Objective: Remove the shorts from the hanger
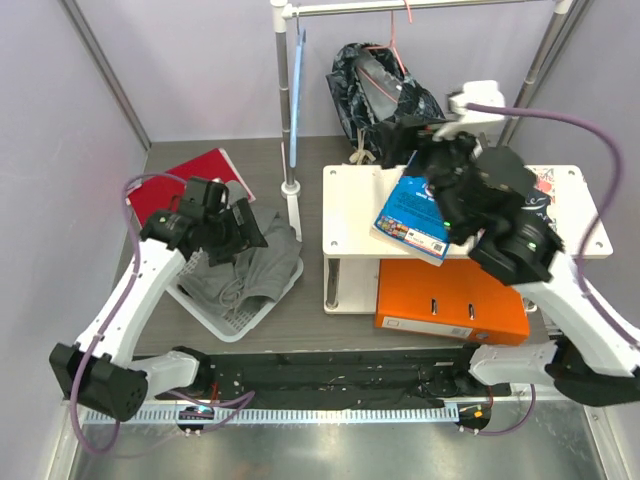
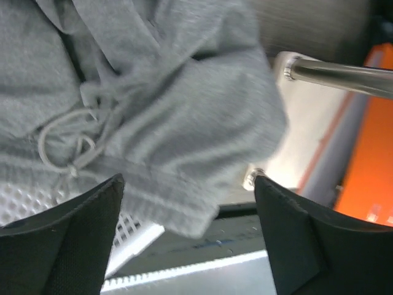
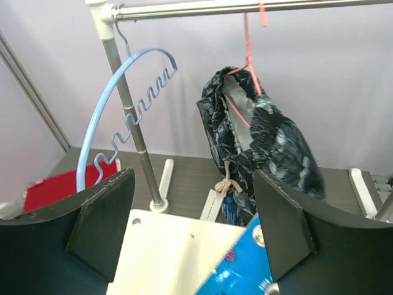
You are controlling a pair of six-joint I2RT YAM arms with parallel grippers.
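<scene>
The shorts (image 3: 261,144) hang bunched on the thin pink hanger (image 3: 247,43), whose hook sits on the metal rail (image 3: 184,8) along the top of the frame. In the overhead view they are at the upper centre, behind the white shelf (image 1: 345,215). They look soft, light and limp, perhaps a little slick, so they should slide off the wire readily. The hanger itself is likely to swing or tip once pulled. The best hold seems to be the thick fold of fabric low on the bundle, or the waistband where it drapes over the pink wire, not the cream cords (image 3: 227,184), which would only stretch.

The right pincer (image 3: 193,203) faces the shorts with its jaws wide apart and nothing between them, well short of the fabric. The left pincer (image 2: 189,187) also has its jaws spread and holds nothing. It hovers over a plain grey garment (image 2: 184,110) lying in a white basket (image 1: 240,322) at the lower left of the overhead view.

A pale tag (image 3: 212,204) dangles by the cords, but its print is too small to read. A blue book (image 1: 412,215) on the shelf carries coloured printing, also illegible. A light-blue hanger (image 3: 147,50) hangs at the rail's left end — not the one wanted.
</scene>
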